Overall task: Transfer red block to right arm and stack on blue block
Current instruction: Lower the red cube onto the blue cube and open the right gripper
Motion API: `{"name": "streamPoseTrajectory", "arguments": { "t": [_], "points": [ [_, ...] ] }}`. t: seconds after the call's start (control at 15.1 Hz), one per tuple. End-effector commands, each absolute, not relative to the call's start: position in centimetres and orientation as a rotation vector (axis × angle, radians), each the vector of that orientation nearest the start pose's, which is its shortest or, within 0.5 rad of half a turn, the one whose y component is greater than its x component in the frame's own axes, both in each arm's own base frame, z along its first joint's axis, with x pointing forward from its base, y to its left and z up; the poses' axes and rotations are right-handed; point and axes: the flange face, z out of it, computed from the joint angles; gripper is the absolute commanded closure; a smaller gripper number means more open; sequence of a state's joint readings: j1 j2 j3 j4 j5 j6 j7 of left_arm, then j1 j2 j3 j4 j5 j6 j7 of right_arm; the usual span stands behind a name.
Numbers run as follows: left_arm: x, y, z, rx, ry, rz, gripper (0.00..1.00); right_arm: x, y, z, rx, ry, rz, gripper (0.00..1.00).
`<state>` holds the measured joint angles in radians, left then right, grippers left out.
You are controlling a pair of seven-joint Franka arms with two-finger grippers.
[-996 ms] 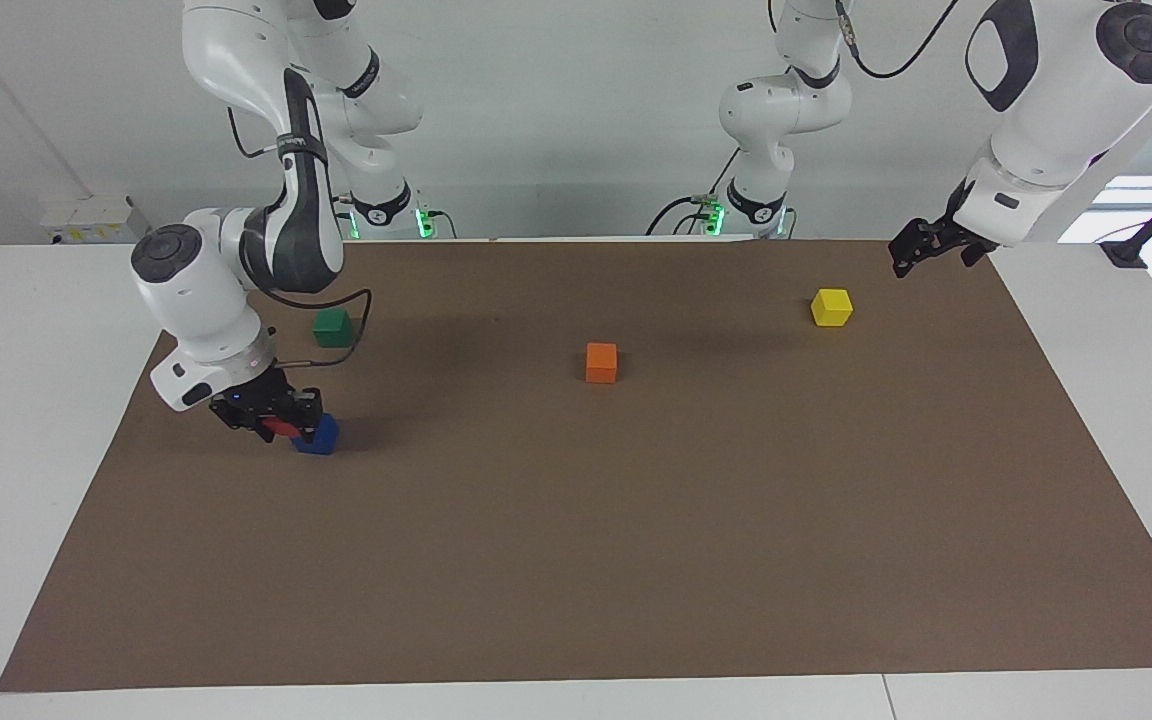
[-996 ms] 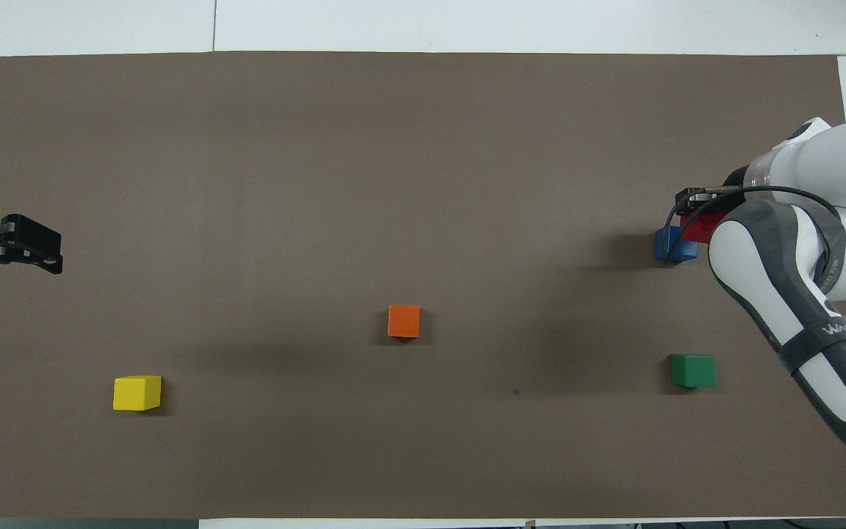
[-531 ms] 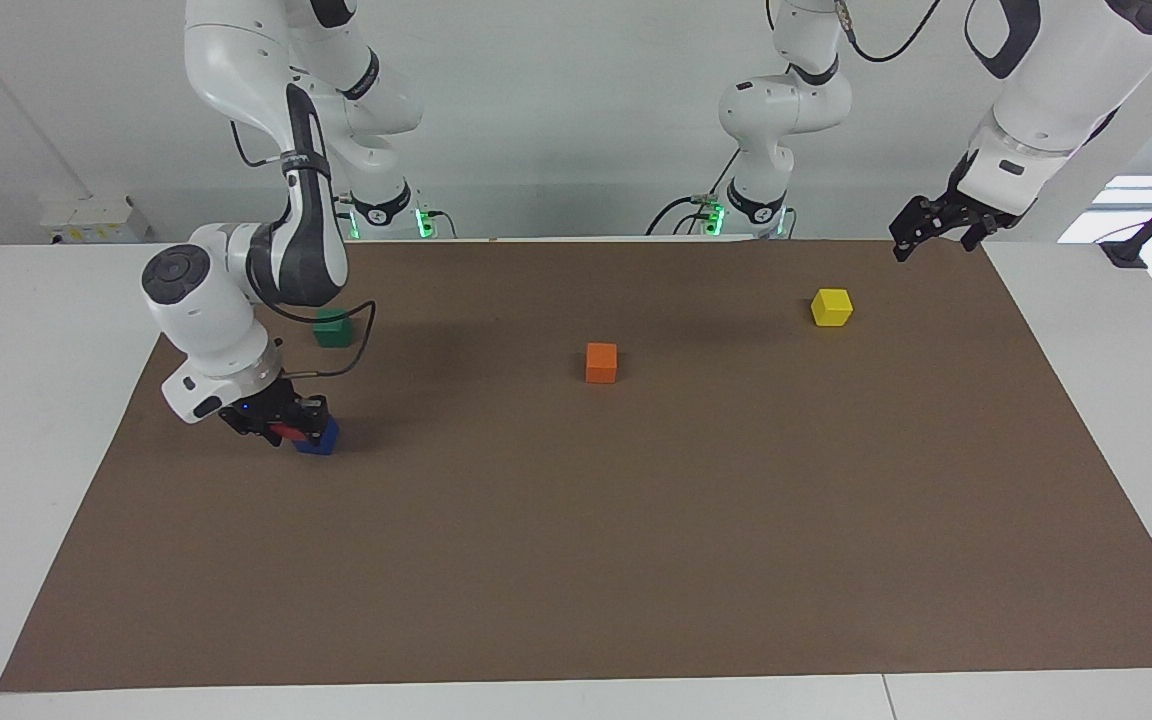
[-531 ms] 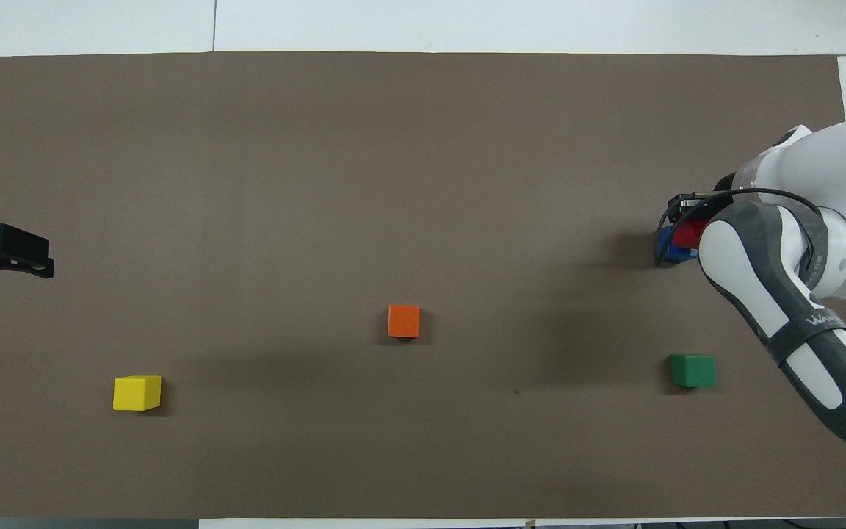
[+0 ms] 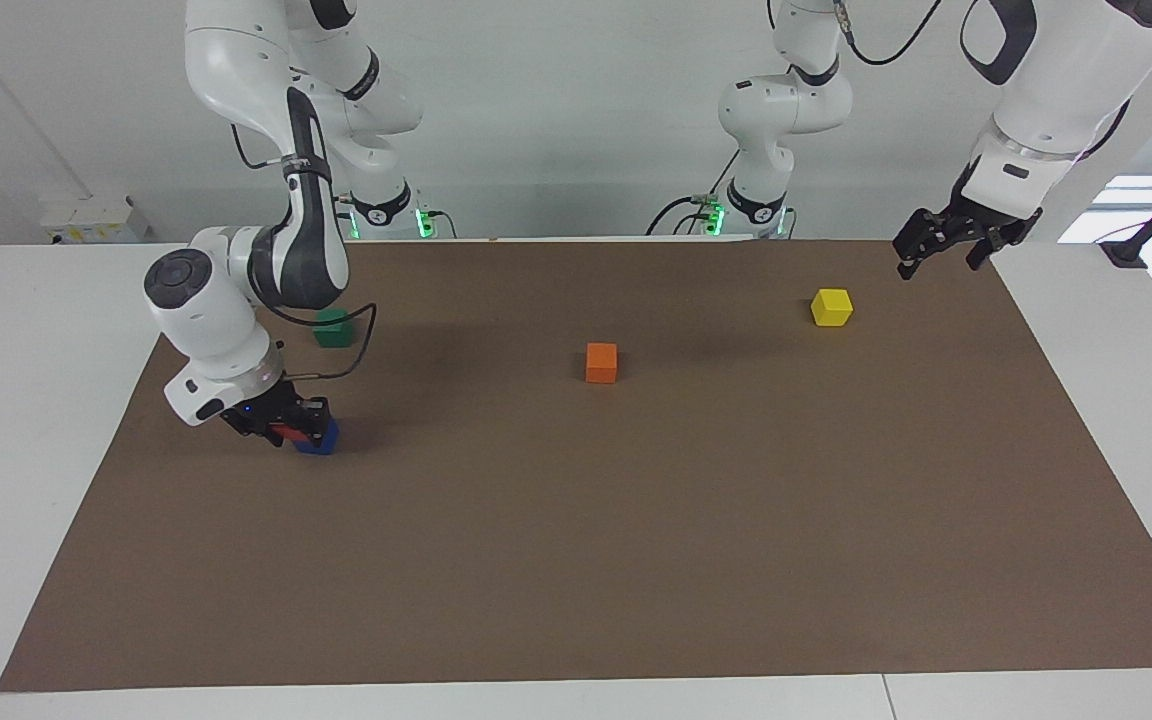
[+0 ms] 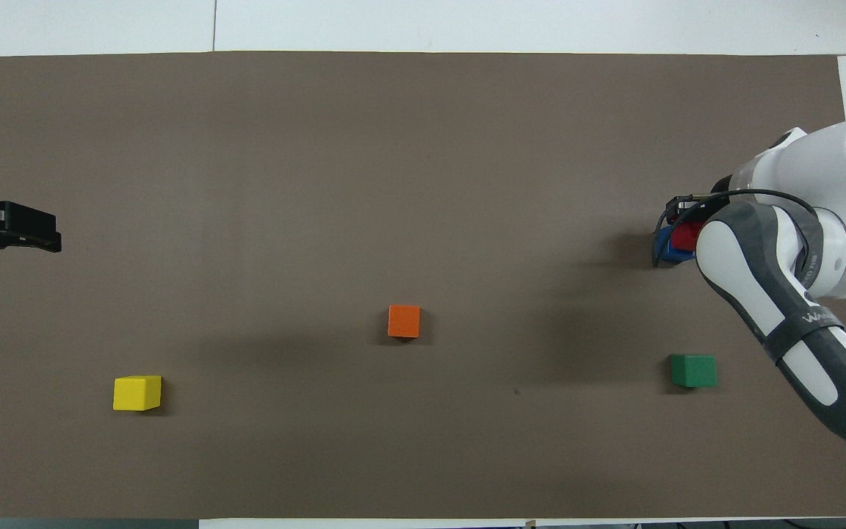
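The right claw (image 5: 288,428) has been sliding the red block (image 5: 285,433) over the blue block (image 5: 319,438); clamping it, it should be centring before releasing. The left claw (image 5: 948,238) is waiting, open.

Two high, distant views half a turn apart, facing and overhead, sharing the brown mat (image 5: 576,560)

Bright, even overhead light; soft blurred shadows on the brown mat (image 5: 636,520); both views sharp, no glare.
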<state>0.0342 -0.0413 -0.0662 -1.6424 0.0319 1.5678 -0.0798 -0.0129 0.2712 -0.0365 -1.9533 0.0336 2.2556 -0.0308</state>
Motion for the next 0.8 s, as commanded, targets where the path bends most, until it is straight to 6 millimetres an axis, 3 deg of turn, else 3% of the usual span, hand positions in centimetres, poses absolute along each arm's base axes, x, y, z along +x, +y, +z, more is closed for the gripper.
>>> {"name": "streamPoseTrajectory", "arguments": {
  "t": [0.0, 0.73],
  "points": [
    [53.97, -0.44, 61.55, -3.145, -0.118, 0.034, 0.0, 60.77, -3.54, 34.19, -3.14, 0.058, -0.046, 1.0],
    [54.73, -0.24, 61.16, -3.158, -0.129, 0.067, 0.0, 60.41, -3.06, 33.58, -3.138, 0.1, -0.024, 1.0]
  ]
}}
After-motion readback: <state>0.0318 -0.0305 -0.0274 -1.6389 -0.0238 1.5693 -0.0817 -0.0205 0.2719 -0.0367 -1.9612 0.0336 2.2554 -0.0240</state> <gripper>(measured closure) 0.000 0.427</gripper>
